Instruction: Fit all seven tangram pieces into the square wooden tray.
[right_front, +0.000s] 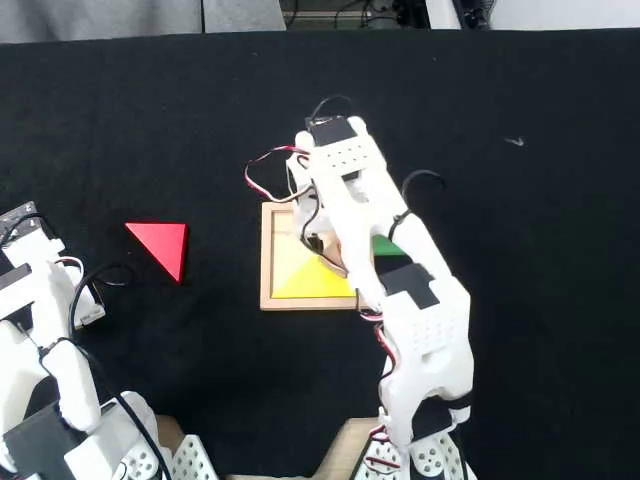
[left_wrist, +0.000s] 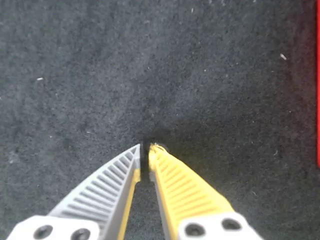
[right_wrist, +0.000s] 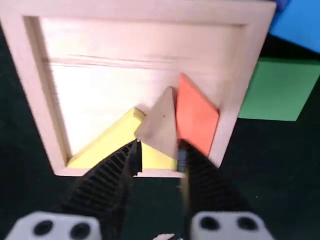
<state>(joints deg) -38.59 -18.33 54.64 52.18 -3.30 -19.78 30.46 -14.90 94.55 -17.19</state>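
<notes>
**Right claw (right_wrist: 157, 150) clamped on a pale triangle (right_wrist: 161, 122) over the tray (right_wrist: 150, 12)**

Its two dark fingers close on the triangle's lower end and hold it over the middle of the square wooden tray. It sits just beside an orange piece (right_wrist: 197, 117) and overlaps the tip of the yellow triangle (right_wrist: 107, 142), which lies on the tray floor. The left claw (left_wrist: 148, 148) has its fingertips together with nothing between them, over bare black desk (right_front: 500, 250). The red triangle (right_front: 162, 243) lies well apart from the tray. The green piece (right_wrist: 280, 90) and blue piece (right_wrist: 300, 25) lie outside the tray's right wall.

The step in hand looks like seating the pale triangle. It would probably go best turned so that one edge runs along the yellow triangle's side, then brought down level onto bare wood. Letting go should wait until it lies flat, so that it does not ride up on a neighbour.

Whether the orange piece lies flat or leans on the tray wall is hard to judge. In the high view the right arm covers much of the tray. The blue piece is cut off at the frame edge, so its shape cannot be told
</notes>
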